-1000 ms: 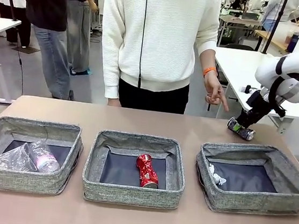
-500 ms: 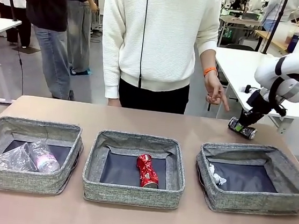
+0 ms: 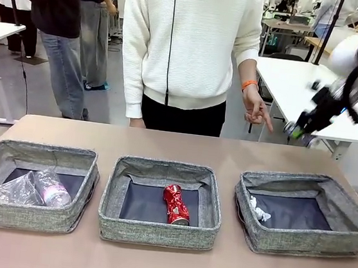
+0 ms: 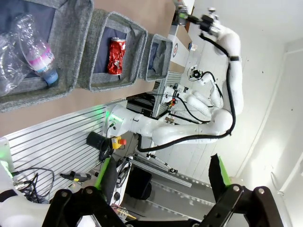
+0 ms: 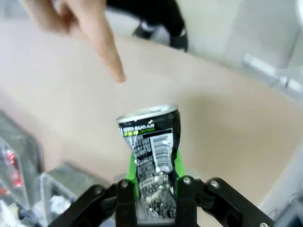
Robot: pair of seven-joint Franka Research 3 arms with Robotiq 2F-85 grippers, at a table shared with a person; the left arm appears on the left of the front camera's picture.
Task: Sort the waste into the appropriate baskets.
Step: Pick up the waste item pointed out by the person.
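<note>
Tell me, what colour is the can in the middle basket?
Red; the can shows best in the front view.

arms: white, rounded links, black cabling
right gripper: black, green pads
person: white ribbed top, orange wristband

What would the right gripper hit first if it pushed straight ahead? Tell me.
Probably the tan table. The right gripper, shut on the dark can, points down at it; the person's finger sits off-line. Depth is unclear.
</note>
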